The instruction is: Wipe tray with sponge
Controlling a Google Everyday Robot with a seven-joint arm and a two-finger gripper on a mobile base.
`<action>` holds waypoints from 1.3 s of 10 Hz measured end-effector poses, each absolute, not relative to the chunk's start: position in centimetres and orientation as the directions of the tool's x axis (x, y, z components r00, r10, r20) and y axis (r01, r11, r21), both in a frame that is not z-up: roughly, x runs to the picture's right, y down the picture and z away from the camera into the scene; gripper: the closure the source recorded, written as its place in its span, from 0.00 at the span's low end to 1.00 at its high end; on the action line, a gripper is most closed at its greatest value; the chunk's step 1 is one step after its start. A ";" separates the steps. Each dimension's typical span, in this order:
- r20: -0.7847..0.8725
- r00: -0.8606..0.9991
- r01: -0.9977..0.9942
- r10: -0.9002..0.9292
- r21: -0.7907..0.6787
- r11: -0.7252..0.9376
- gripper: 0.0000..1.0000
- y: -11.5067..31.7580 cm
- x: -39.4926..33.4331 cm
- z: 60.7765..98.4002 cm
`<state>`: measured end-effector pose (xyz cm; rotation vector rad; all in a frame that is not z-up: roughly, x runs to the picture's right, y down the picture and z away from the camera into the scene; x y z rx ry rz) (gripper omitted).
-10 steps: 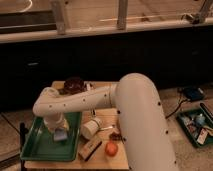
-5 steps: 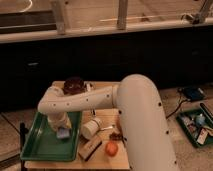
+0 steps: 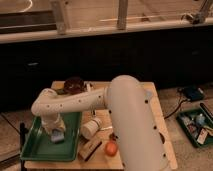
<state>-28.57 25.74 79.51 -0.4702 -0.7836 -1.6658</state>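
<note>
The large green tray (image 3: 41, 146) lies at the left front of the wooden table. The light-blue sponge (image 3: 57, 136) rests on the tray's floor near its middle right. My white arm reaches from the right across the table and bends down over the tray. My gripper (image 3: 54, 128) points down right over the sponge and appears to press on it; its fingers are hidden against the sponge.
A white cup (image 3: 90, 128) lies on its side next to the tray's right rim. A brown block (image 3: 90, 148) and an orange fruit (image 3: 111, 148) sit at the table's front. A dark bowl (image 3: 74, 85) stands at the back. A smaller green tray (image 3: 198, 125) of small items is on the floor at right.
My gripper and the sponge have shifted a little to the left and toward the tray's front. The other objects have not moved.
</note>
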 end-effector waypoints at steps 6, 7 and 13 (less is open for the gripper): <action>0.673 -0.183 0.980 -0.717 0.183 -0.079 1.00 25.6 -25.2 78.8; 0.672 -0.170 0.983 -0.721 0.168 -0.075 1.00 25.2 -24.8 79.2; 0.656 -0.224 0.972 -0.721 0.203 -0.117 1.00 23.6 -28.0 80.8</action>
